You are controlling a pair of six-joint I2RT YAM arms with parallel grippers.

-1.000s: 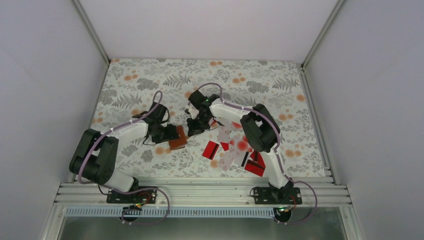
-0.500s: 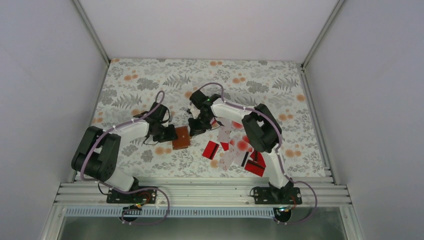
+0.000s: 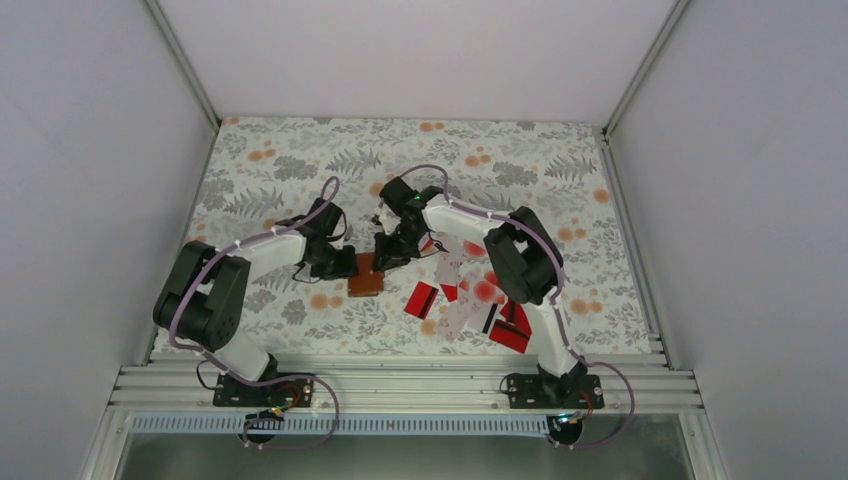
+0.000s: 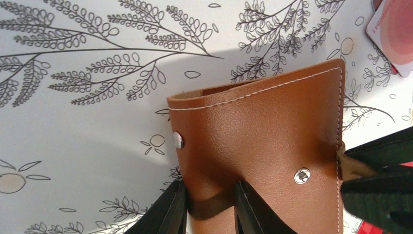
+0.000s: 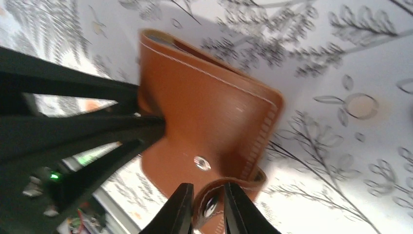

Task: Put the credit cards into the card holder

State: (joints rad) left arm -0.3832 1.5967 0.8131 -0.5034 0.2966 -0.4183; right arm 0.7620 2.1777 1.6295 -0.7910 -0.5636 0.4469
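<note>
The brown card holder (image 3: 364,275) lies folded on the floral table between my two grippers. In the left wrist view my left gripper (image 4: 208,207) is shut on the holder's (image 4: 263,131) left edge, near a silver snap. In the right wrist view my right gripper (image 5: 207,209) is opening around the holder's (image 5: 209,112) curled snap strap. Several credit cards (image 3: 470,300), red ones and white ones with red blotches, lie scattered right of the holder. One blotched card's corner (image 4: 394,34) shows in the left wrist view.
The floral table (image 3: 300,160) is walled by white panels at left, right and back. An aluminium rail (image 3: 400,385) runs along the near edge. The right arm's forearm (image 3: 470,225) reaches over part of the card pile.
My left gripper has carried the card holder right and slightly back, toward my right gripper. The right gripper is now letting go of the holder's strap.
</note>
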